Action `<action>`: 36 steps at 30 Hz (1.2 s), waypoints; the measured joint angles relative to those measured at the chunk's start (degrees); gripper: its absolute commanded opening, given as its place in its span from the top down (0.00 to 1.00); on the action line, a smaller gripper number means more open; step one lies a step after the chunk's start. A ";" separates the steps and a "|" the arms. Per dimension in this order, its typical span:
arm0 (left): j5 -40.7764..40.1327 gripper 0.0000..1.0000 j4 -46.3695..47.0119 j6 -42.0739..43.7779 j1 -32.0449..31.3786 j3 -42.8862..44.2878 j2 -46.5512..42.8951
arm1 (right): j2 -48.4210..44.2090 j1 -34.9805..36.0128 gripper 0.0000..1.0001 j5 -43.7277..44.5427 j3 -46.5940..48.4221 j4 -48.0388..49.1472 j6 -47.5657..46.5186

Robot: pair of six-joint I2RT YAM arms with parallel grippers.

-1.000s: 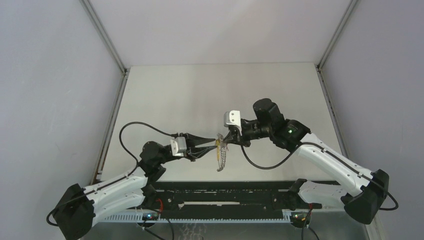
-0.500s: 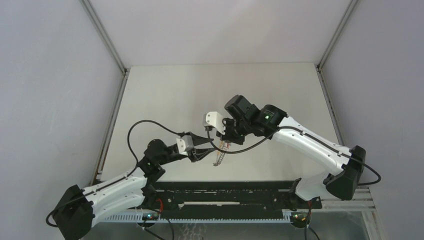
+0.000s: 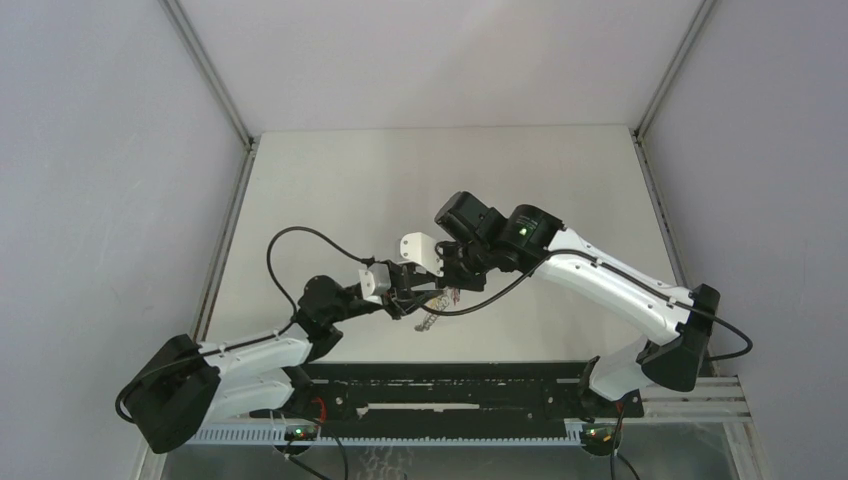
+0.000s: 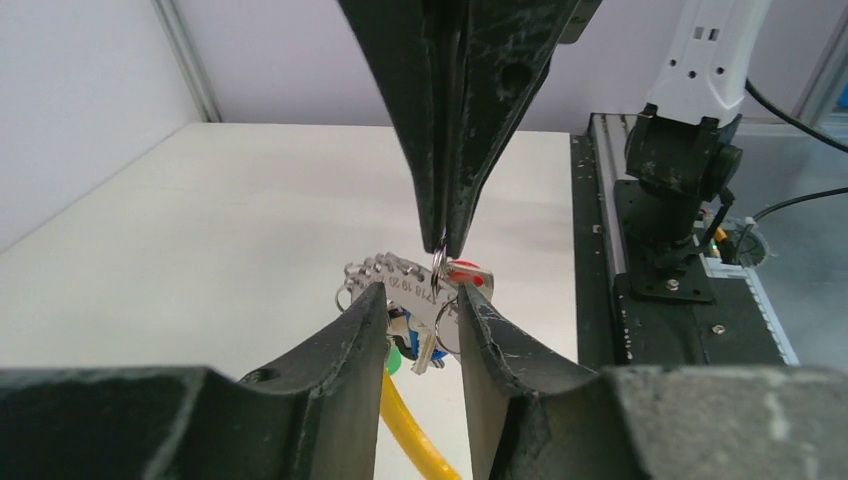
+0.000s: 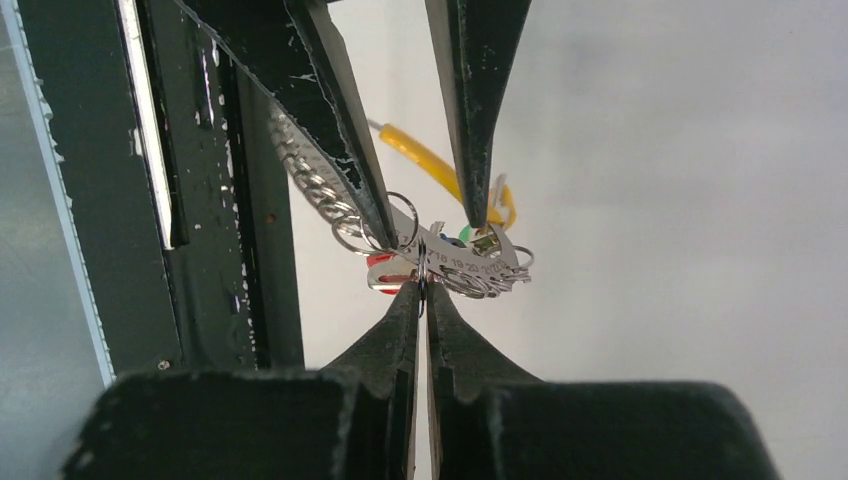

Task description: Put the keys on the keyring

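Left pincer [image 4: 421, 303] sat half open round the keys [image 4: 427, 340], maybe to steady them; squeezing or not, nobody could tell. Beyond, right pincer [image 5: 422, 292] pinched the ring [image 4: 438, 264] tight, holding the bunch up over the table [image 4: 200, 230].

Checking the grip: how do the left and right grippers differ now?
The black left gripper stands open, fingers straddling the silver key bunch; the black right gripper is shut. The right gripper pinches a thin metal keyring; the left gripper clamps nothing plainly. Both meet at the bunch.
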 measured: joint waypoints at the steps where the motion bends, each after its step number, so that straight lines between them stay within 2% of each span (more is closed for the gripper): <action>1: 0.50 0.65 0.87 -0.37 0.04 0.00 0.48 | 0.26 0.04 1.00 0.11 0.04 -0.15 -0.13; 9: 2.82 0.69 3.91 -1.33 0.11 0.00 0.98 | 1.25 0.57 1.00 0.55 0.07 -1.66 -1.14; 18: 3.98 0.69 3.89 -1.75 0.20 0.00 2.49 | 1.25 1.46 1.00 0.50 0.09 -1.88 -1.42; 30: 5.49 0.77 3.87 -2.21 0.22 0.02 4.20 | 1.25 2.29 1.00 -0.04 0.09 -1.81 -1.88; 36: 6.01 0.77 3.91 -2.25 0.22 0.02 4.20 | 1.53 2.71 1.00 -0.20 0.76 -1.86 -2.45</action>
